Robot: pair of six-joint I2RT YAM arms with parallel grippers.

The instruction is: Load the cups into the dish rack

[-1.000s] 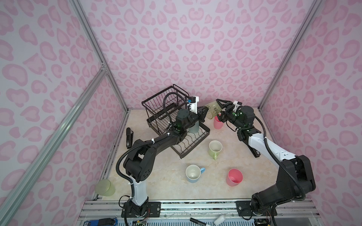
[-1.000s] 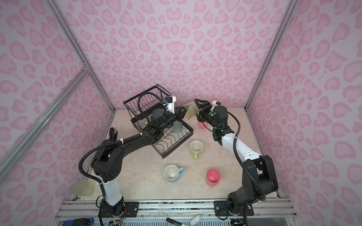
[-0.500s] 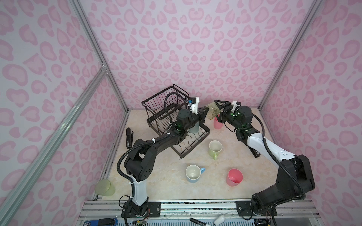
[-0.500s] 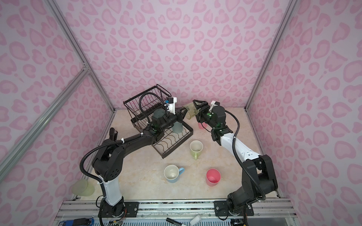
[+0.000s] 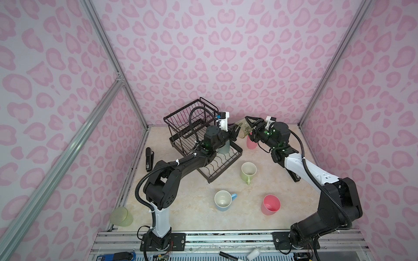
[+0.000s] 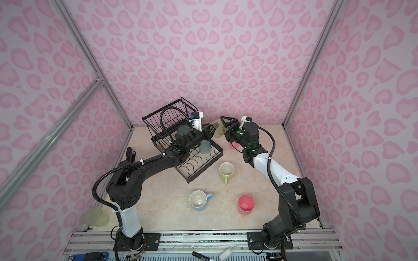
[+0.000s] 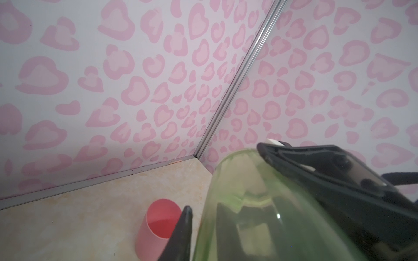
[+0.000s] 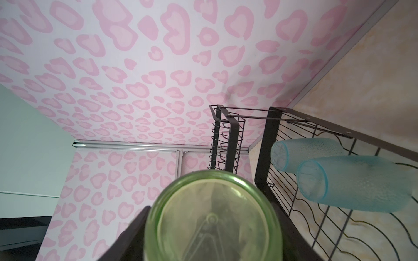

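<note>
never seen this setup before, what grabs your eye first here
Loud pink heart-spot walls box in the whole cell. At the back, just right of the black dish rack and its upper basket, the right gripper holds a green tumbler in the air, with the left gripper right beside it. Two frosted blue tumblers sit in the rack's lower tray.

We saw 2 frosted blue tumblers (image 8: 352, 183) standing on the lower tray (image 5: 217, 172) of the black rack (image 5: 178, 126), and 1 green tumbler (image 5: 243, 130) tilted alongside.
</note>
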